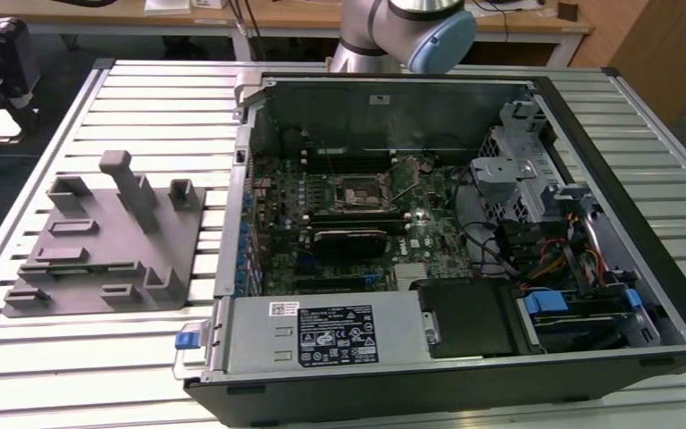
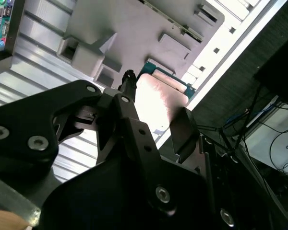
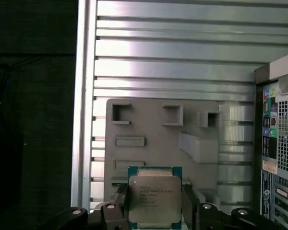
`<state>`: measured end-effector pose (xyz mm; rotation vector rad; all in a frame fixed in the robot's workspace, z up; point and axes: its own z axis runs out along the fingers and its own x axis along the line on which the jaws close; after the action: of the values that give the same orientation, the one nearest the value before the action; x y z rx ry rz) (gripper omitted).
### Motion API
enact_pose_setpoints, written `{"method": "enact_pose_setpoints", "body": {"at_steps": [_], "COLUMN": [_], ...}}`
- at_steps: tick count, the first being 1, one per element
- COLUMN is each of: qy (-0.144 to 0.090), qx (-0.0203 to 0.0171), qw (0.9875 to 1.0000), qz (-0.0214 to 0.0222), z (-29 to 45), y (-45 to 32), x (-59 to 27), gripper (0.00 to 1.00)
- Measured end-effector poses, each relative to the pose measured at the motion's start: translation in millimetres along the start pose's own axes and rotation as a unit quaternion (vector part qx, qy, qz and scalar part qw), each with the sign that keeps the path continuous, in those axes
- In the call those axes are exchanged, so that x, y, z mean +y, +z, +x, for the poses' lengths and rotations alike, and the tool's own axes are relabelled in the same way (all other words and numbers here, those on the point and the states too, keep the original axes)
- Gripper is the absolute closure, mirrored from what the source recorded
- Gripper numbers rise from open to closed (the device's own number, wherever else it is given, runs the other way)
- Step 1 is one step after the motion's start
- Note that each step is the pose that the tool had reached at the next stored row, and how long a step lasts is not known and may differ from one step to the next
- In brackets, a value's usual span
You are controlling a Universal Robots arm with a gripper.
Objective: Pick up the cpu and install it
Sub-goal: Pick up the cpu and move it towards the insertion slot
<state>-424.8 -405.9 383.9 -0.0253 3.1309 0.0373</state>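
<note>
The tool (image 3: 154,206) is pinching the cpu (image 3: 153,197). In the first wrist view, 2 black fingers (image 3: 119,203) press on the cpu, 1 on each side, and its shiny silver top faces the camera. A thin blue-green edge shows around the silver part. The cpu is up off the tabletop (image 3: 182,48), in front of the grey plate (image 3: 153,139) with its little pockets and blocks. In the second wrist view the cpu (image 2: 159,103) looks bright and sits between the same 2 fingers (image 2: 185,127), with the grey plate (image 2: 134,24) behind it. In the exterior view the grey plate (image 1: 104,241) lies flat on the silver ribbed tabletop (image 1: 140,107), on the exterior view's left. Just beside it, toward the exterior view's right, lies a big black computer case (image 1: 629,179) with its side open. Inside the case is a green board (image 1: 427,223), and a square socket (image 1: 359,192) sits near the middle of that board. A silver box (image 1: 319,335) fills the near corner of the case. A part of the robot arm (image 1: 409,27) with a light blue cap shows at the far edge of the tabletop.
</note>
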Motion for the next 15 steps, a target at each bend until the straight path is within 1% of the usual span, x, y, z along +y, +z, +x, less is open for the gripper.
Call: {"method": "enact_pose_setpoints", "body": {"at_steps": [2,5,7,8,10,15], "qy": [0.000,0.000,0.000,0.000,0.000,0.000], "qx": [0.0000,0.0001,0.0000,0.0000,0.0000,0.0000], "qw": [1.0000,1.0000,1.0000,1.0000,1.0000,1.0000], "qz": [0.0000,-0.0001,-0.0005,-0.0007,-0.0009,-0.0009], "z": [-0.5,-1.6,-4.8,-8.1,-16.9,-34.5], "y": [-2.5,-8.9,-9.9,-10.0,-9.9,-9.7], "x": [0.1,0.1,0.1,0.1,-0.1,-0.3], "gripper": [0.47,0.47,0.47,0.47,0.47,0.47]}}
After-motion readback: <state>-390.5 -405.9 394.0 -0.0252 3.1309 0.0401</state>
